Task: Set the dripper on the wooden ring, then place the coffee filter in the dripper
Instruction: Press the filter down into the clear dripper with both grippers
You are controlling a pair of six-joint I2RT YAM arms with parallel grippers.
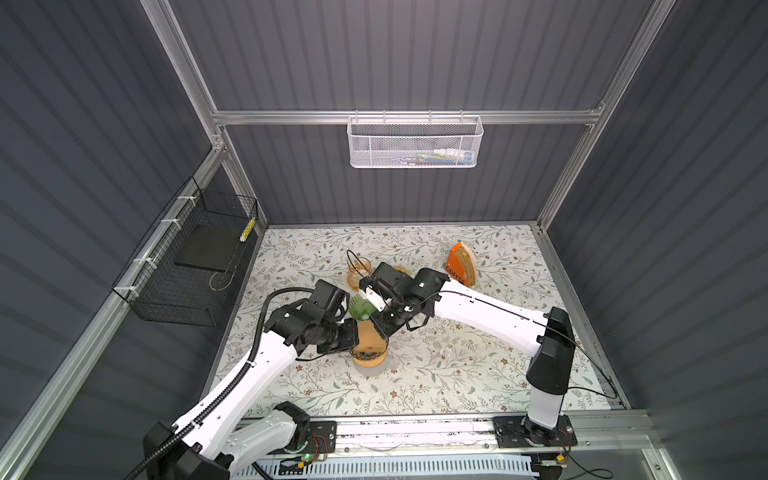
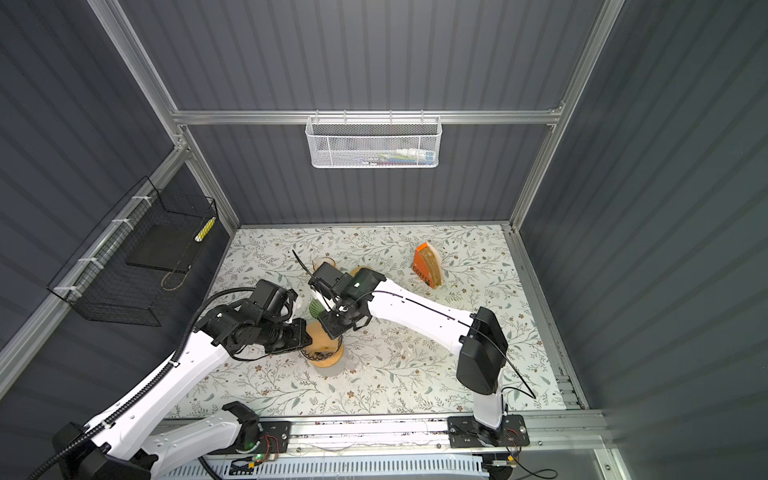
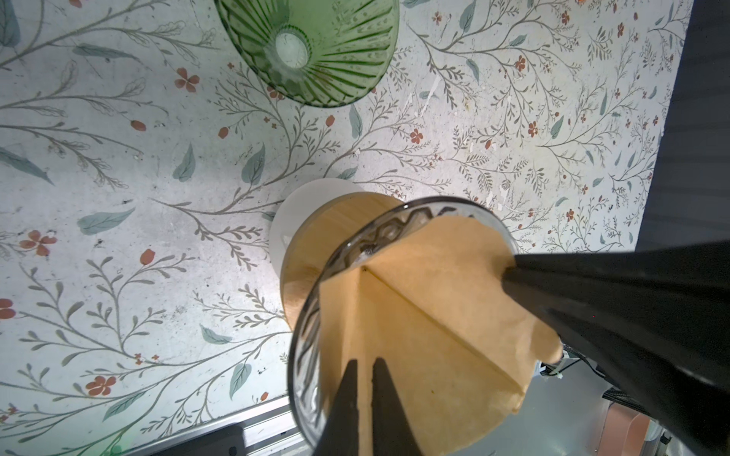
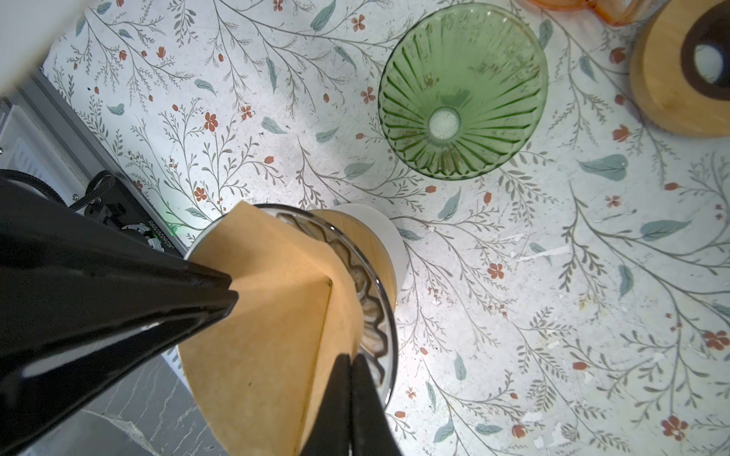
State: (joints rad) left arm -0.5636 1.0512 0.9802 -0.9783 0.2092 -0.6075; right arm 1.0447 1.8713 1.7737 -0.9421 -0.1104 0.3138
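Over the middle of the floral table [image 3: 118, 197], you are working at the brown coffee filter [image 3: 426, 316] from two sides. Your left gripper [image 3: 365, 361] is at one edge with its jaws nearly together, and your right gripper [image 4: 351, 357] is nipping the opposite edge, jaws pressed tight. The filter is sitting inside the rim of the clear glass dripper [image 3: 304, 335], which is resting on a wooden base [image 3: 312, 244]. A green glass dripper [image 3: 316, 51] is standing nearby.
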